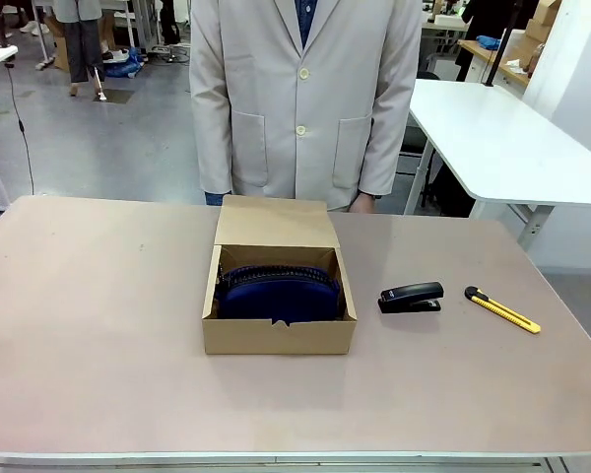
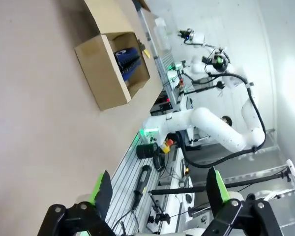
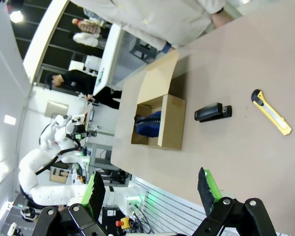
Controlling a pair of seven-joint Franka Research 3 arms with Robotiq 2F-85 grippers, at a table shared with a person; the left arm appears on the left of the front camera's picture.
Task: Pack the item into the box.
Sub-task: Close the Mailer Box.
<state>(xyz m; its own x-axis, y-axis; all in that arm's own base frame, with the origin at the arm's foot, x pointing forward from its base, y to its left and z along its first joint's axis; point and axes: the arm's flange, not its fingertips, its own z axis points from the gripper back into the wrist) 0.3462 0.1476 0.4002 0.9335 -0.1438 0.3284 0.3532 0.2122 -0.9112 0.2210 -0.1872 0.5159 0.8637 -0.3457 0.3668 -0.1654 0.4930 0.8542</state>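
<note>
- Navy cloth pouch [image 1: 279,289] lies inside the cardboard box [image 1: 276,337], which sits in the middle of the desk [image 1: 98,325]. From my seat I cannot tell if its zip edge rides above the rim. If it does, the lid may not shut flat.
- The flap [image 1: 276,222] stands open on the far side. A hard push on it could crease the thin card or skid the light box along.
- My left fingers [image 2: 102,189] are spread wide and empty, well apart from the box. The right fingers [image 3: 95,192] are the same. If I bring both arms in at once, they could clash over the box.
- The stapler [image 1: 411,298] and knife [image 1: 502,309] lie on the right. A low sweep by the right arm could knock them.
- A person [image 1: 305,99] stands at the far edge, so a reach for the flap would come close to them.
</note>
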